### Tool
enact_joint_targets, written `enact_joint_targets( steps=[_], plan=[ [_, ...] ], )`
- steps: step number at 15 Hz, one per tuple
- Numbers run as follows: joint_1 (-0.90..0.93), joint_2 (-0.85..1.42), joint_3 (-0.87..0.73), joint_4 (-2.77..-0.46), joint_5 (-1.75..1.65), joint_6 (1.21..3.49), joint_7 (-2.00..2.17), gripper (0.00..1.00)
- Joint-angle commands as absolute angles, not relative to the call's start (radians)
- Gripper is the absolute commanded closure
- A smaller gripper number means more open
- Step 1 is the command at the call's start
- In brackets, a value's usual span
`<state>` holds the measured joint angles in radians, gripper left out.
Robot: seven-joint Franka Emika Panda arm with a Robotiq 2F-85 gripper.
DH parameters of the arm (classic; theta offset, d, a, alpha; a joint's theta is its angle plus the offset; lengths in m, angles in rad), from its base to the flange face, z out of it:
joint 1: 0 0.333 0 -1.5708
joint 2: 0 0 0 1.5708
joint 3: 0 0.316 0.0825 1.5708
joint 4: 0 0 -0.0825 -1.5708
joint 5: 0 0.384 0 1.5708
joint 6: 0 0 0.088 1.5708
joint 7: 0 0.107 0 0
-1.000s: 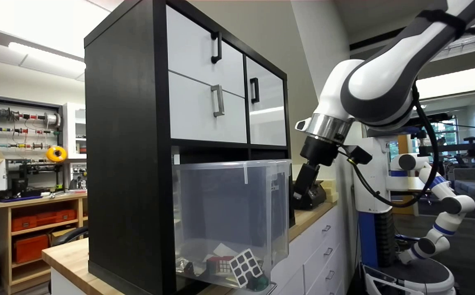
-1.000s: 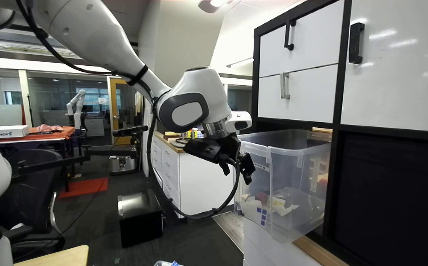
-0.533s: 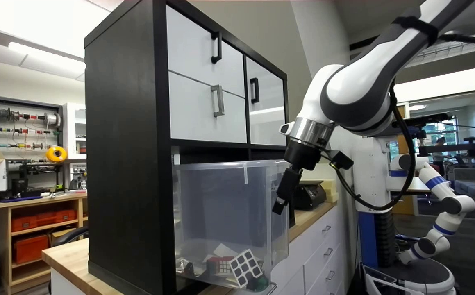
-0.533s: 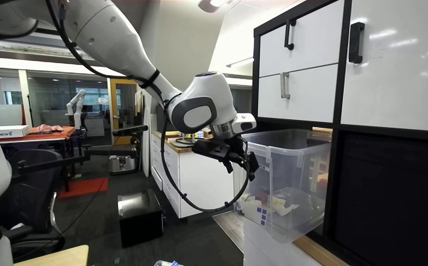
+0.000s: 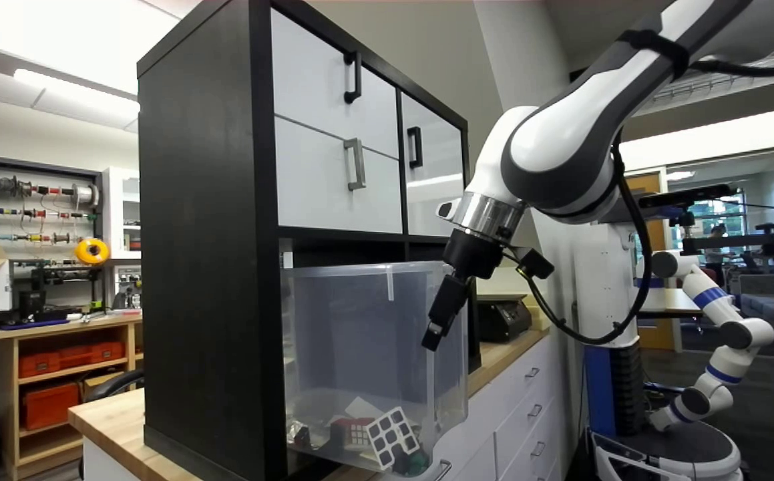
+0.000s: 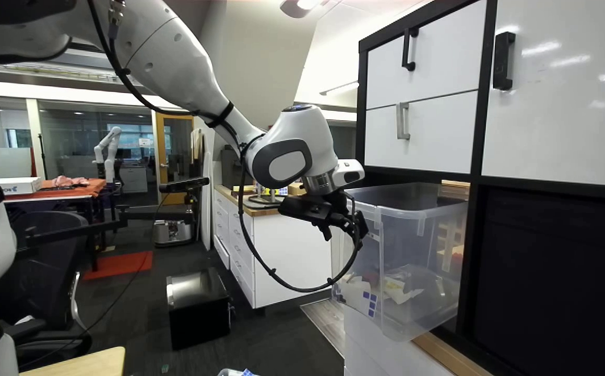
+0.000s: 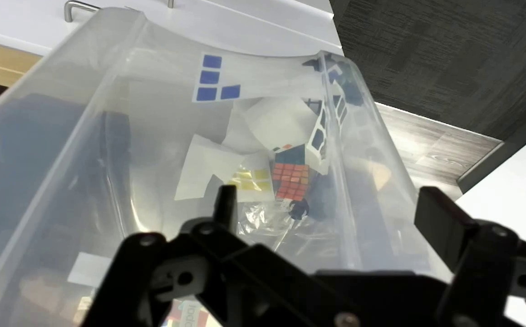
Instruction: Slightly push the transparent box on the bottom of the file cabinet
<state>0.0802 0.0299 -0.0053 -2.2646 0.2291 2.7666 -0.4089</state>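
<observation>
Box: one, clear, slightly frosted plastic, rimmed, no lid seen. Location: open lower compartment of the cabinet, beneath the two stacked drawers; front end jutting past the cabinet face and over the edge of the counter. Contents: cube-patterned cards and crinkled clear wrapping, lying at the bottom; a small puzzle cube among them.

Fingers: set wide apart, nothing in their hold. Position: at the upper half of the front wall, near one upright corner; in the wrist view, one lies over the front wall, its fellow past the corner edge. Contact: touching or just short, cannot tell.

Handling (judged): probably light for its bulk, the load looking like paper, film and a small puzzle cube. Walls thin, apt to bow under a point load; rim and corners stiffer. Surface smooth; tips may skid. Not fragile under gentle force.

Hold (advised): no grip required. Press with both tips on the middle of the front wall, a little under the rim; short, slow stroke inward. Pushing at one corner may turn the box and bind it against the compartment side.
</observation>
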Motion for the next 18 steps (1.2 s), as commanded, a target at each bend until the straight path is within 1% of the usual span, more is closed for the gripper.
enact_joint_targets(
  steps=[1, 7, 14, 15, 18],
  plan=[
    [0.083, 0.067, 0.004, -2.215, 0.262, 2.789, -0.435, 0.0],
    [0.085, 0.115, 0.025, -2.153, 0.251, 2.791, -0.424, 0.0],
    [0.08, 0.217, 0.039, -2.027, 0.23, 2.804, -0.42, 0.0],
    [0.045, 0.231, 0.074, -2.01, 0.21, 2.804, -0.404, 0.0],
    [0.026, 0.28, 0.089, -1.952, 0.196, 2.798, -0.406, 0.0]
  ],
)
